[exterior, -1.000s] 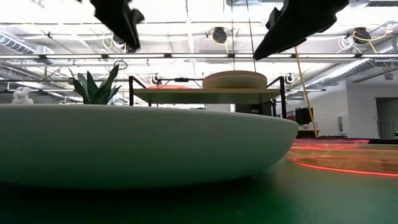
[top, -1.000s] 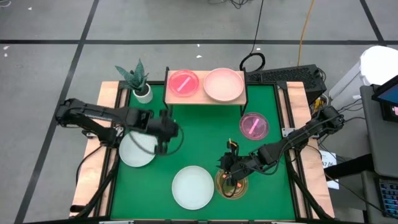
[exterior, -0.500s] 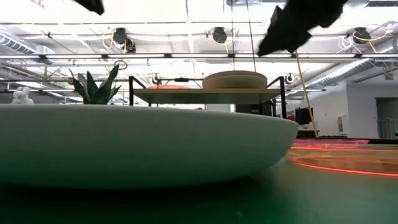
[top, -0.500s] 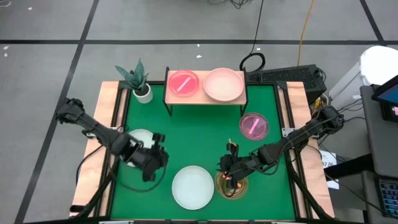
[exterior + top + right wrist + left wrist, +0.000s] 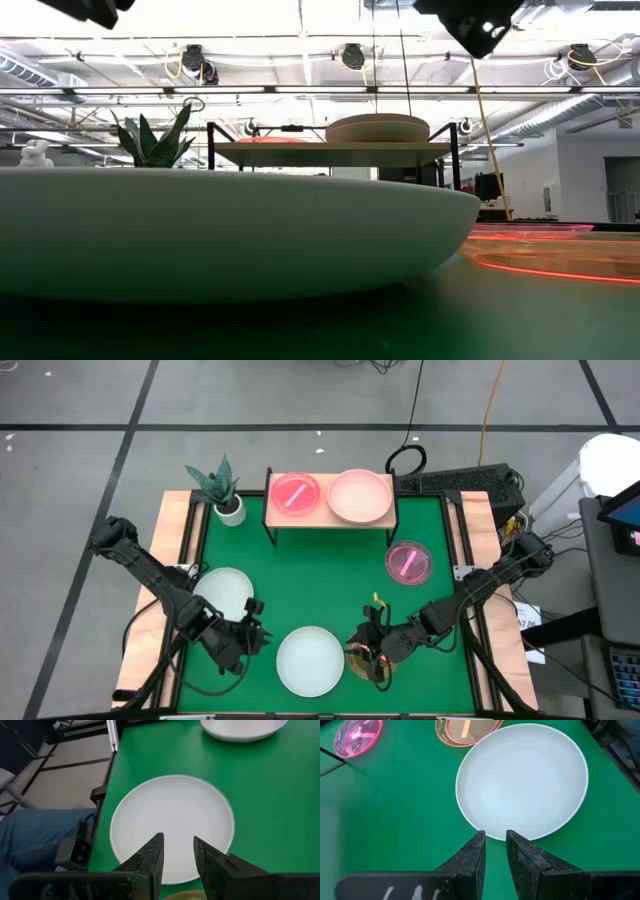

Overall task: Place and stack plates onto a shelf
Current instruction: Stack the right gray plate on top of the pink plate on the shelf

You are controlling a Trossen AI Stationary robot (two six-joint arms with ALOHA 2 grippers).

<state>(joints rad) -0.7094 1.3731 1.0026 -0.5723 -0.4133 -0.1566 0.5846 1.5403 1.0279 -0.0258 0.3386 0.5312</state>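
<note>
Both pincers hang beside the near white plate (image 5: 310, 661).
Left pincer (image 5: 255, 637) at its left rim, right pincer (image 5: 368, 656) at its right; both slightly parted, holding nothing.

No readable text, label, brand or number on the plates, the shelf or the worktop. The left wrist view shows faint pale marks at its lower edge — too blurred to read.

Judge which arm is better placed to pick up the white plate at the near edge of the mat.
Left, probably. The left gripper sits beside the white plate, fingers slightly apart and pointing at its rim in the left wrist view. The right gripper hangs over the amber plate next to it.
</note>
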